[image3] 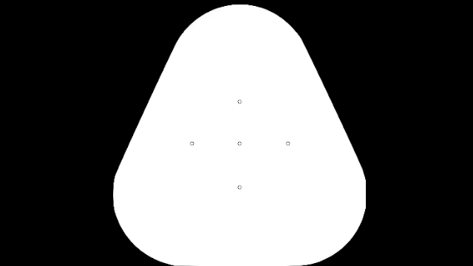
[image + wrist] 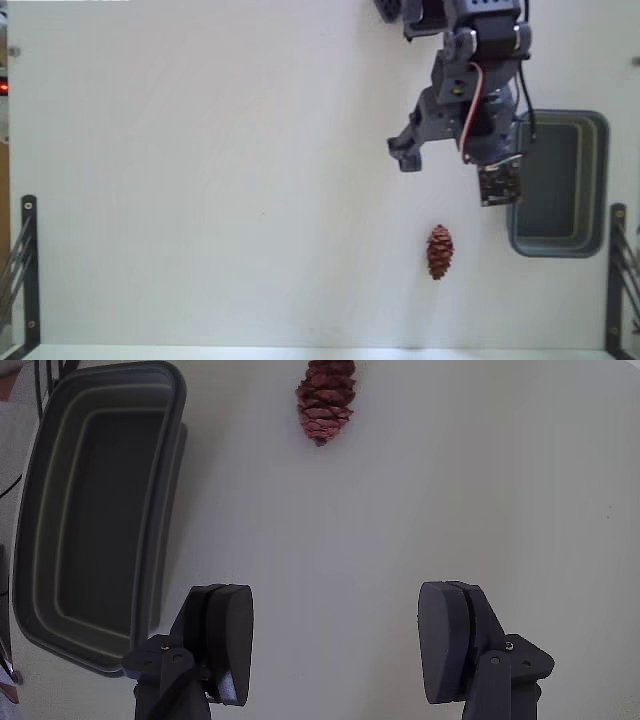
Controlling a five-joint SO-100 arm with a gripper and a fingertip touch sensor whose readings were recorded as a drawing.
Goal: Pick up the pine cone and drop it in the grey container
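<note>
Reddish-brown pine cone [image 2: 439, 251] lies alone on the white table [image 2: 200, 200], just beside the grey container's [image 2: 597, 180] near corner, not touching it. Above the table, the gripper [image 2: 335, 635] hangs empty, jaws spread wide. Nothing lies between gripper and cone in the wrist view.

No readable text or labels

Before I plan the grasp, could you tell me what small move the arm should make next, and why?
Probably move forward toward the pine cone. The gripper is open and empty, its fingers apart over bare table, and the cone lies ahead, beside the grey container.
</note>
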